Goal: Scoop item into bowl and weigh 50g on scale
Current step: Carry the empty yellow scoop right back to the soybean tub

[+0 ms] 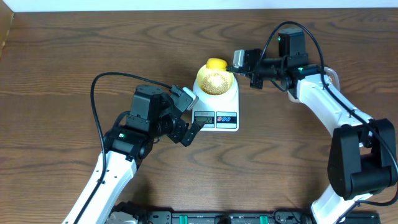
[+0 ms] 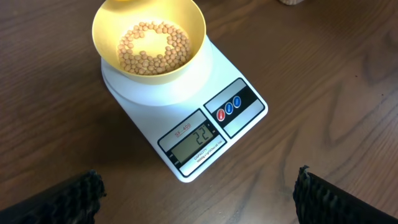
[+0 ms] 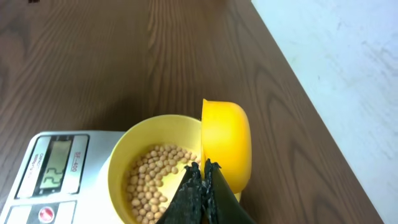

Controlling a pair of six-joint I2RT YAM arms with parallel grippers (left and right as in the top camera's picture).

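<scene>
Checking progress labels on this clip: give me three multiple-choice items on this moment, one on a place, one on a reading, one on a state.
1. Where is the bowl?
A) on the scale
B) beside it
C) behind it
2. What does the display read?
A) 50
B) 22
C) 0
3. The right hand is:
A) open and empty
B) shut on the scoop
C) shut on the bowl's rim

Answers:
1 A, it sits on the white platform.
2 B, the digits are plain in the left wrist view.
3 B, it clamps the yellow scoop, tipped over the bowl.
</scene>
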